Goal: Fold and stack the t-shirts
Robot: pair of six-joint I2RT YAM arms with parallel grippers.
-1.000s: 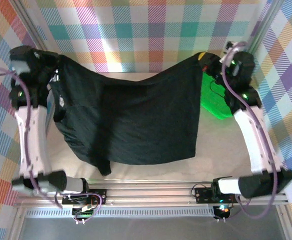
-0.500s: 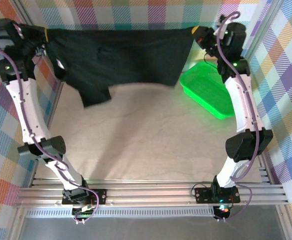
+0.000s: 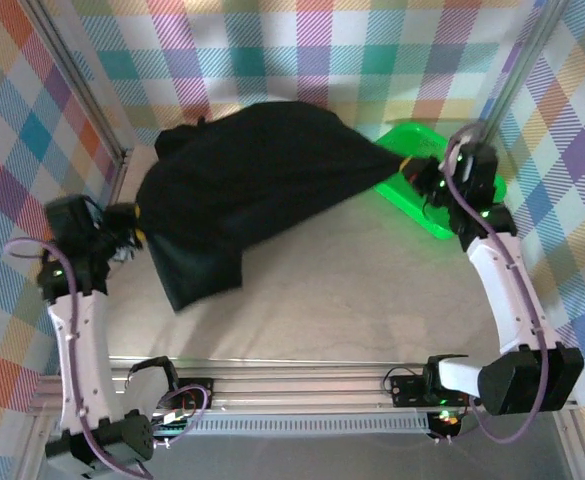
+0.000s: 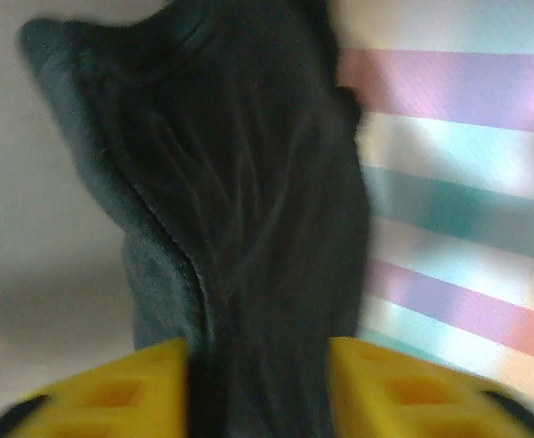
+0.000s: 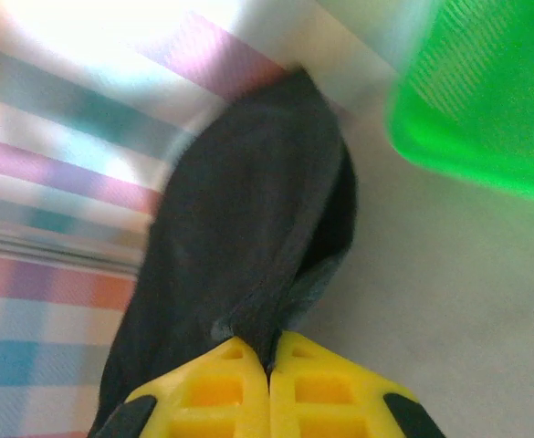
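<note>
Right tool (image 3: 409, 168) clenched on t-shirt (image 3: 252, 180) corner, just beside green basket (image 3: 424, 216); left tool (image 4: 257, 365) released, fingers apart with cloth between; shirt hangs in the air above bench (image 3: 352, 290).

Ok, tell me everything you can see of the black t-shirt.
Plain black t-shirt, soft matte cloth, no print, creased and unfolded. It hangs in the air above the far left of the table, a flap trailing toward the near edge. Its right corner is drawn to a point, pinched in the shut right gripper beside the green basket. Its left edge runs between the left gripper's parted fingers.
</note>
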